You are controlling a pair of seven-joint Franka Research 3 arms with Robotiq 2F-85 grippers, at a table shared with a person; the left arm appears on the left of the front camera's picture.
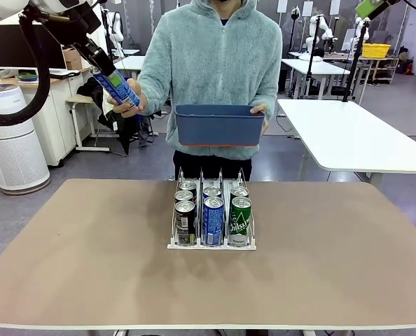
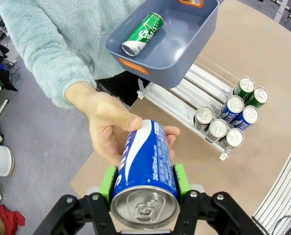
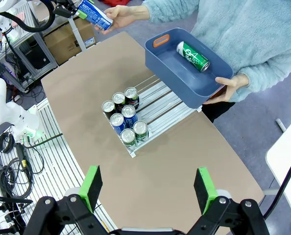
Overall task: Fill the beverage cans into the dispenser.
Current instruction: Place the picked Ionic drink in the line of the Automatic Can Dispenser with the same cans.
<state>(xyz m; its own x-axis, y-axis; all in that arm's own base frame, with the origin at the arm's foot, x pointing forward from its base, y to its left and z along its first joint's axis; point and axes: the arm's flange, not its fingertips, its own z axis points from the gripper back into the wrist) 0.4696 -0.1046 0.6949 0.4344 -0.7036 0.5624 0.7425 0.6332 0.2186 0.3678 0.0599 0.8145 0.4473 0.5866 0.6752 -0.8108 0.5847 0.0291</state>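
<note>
Left gripper [image 2: 144, 182] has its jaws clamped round a blue silver-topped can [image 2: 145, 159], person's hand [image 2: 109, 128] cupping it; right gripper [image 3: 148, 186], jaws wide apart.

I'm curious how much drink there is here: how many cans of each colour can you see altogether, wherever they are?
dark grey cans: 3
blue cans: 3, one in the left gripper
green cans: 3, one in the bin
Total: 9

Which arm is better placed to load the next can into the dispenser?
Left, probably: the left tool is shut on the blue can at the person's hand; the right tool is open and empty.
</note>
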